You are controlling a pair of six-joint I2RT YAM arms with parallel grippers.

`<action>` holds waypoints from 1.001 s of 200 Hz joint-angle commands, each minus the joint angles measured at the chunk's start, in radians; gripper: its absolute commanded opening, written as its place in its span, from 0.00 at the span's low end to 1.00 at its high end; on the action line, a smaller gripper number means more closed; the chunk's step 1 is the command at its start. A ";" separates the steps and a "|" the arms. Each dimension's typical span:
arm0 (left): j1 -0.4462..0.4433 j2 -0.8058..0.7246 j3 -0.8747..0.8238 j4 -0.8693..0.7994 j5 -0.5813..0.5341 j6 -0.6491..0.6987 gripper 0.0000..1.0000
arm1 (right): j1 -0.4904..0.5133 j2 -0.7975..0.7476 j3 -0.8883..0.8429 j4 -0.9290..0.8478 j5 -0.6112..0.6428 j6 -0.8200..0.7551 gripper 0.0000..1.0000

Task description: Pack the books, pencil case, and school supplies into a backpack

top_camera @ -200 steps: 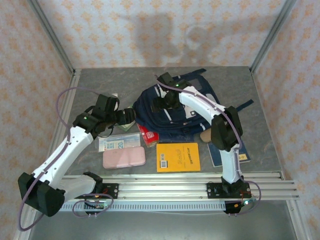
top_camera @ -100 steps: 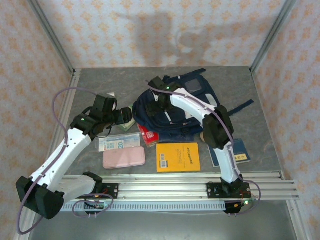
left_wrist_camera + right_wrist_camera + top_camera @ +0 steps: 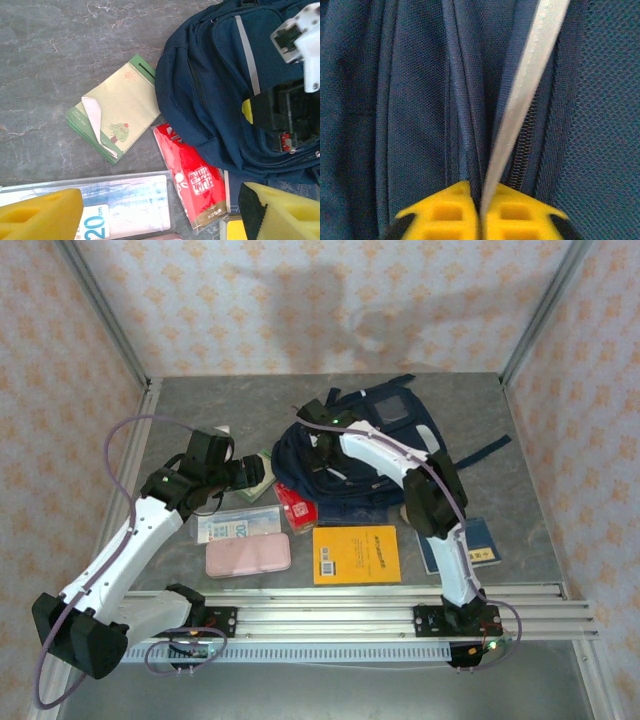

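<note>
**Pinching the large navy blue fabric backpack (image 3: 345, 492), right end effector (image 3: 320, 443) shut, left one wide**

Seen from overhead, the right arm arches across the bag and comes down on its upper left part, but the fingertips are too small there to read. The right wrist camera settles it: both yellow fingers (image 3: 445, 212) are pressed together, and a white stripe (image 3: 530, 70) of the backpack runs straight into the seam between them, with zipper teeth just beside it.

The left end effector (image 3: 255, 474) sits just left of the bag. Its own camera shows the yellow pads (image 3: 40, 217) far apart at the bottom corners, holding nothing. Below lie details the overhead view blurs: a green-edged flat packet (image 3: 117, 115) with a cartoon print, a glossy red packet (image 3: 195, 182) touching the bag's lower edge, and a pale blue printed packet (image 3: 125, 205).

Only the overhead view takes in the rest on the grey stone worktop (image 3: 200, 410). A flat pale pink pencil case (image 3: 248, 555) lies nearest the rail, an orange-yellow book with a barcode (image 3: 356, 554) is beside it, and a navy blue book (image 3: 485, 540) lies partly beneath the right arm. All of them sit outside the bag.
</note>
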 commanded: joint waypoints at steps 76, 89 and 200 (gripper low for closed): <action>-0.202 0.093 0.057 0.056 0.003 0.024 0.79 | -0.135 -0.152 0.096 0.061 -0.247 0.319 0.00; -0.254 0.128 0.052 0.086 -0.018 0.012 0.73 | -0.152 -0.164 0.093 0.075 -0.265 0.375 0.00; -0.420 0.473 -0.016 0.555 -0.113 0.094 0.54 | -0.250 -0.209 -0.007 0.217 -0.473 0.571 0.00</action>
